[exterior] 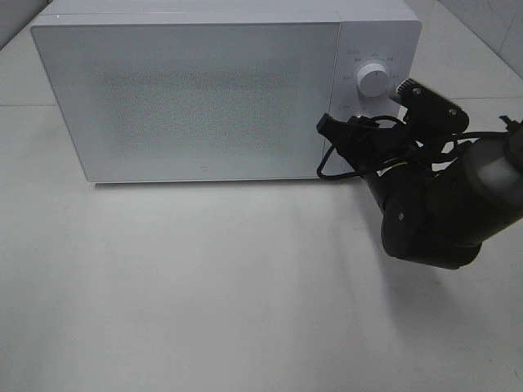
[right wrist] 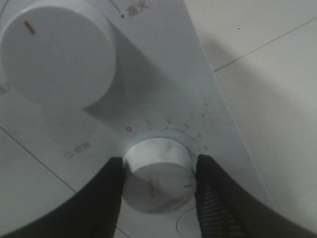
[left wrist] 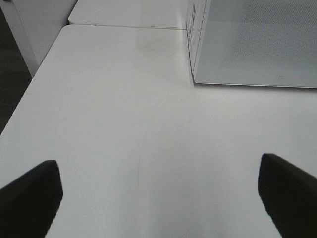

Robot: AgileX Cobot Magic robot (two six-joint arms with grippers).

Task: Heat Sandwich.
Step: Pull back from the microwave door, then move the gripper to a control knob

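Observation:
The sandwich is out of view. A white microwave (exterior: 196, 98) stands at the back of the table with its door closed. My right gripper (right wrist: 158, 181) is shut on the microwave's lower knob (right wrist: 157, 163), with a black finger (right wrist: 106, 198) pressed against each side. The knob's red mark sits well past the red zero of its dial scale. The larger upper knob (right wrist: 54, 54) is untouched. My left gripper (left wrist: 158, 198) hangs open over bare table beside the microwave's left corner (left wrist: 198, 74), holding nothing. It does not show in the exterior high view.
The right arm (exterior: 433, 212) and its cables reach in from the right in front of the control panel (exterior: 372, 90). The white table (exterior: 204, 286) spreads in front of the microwave. Its left edge (left wrist: 25, 99) drops to a dark floor.

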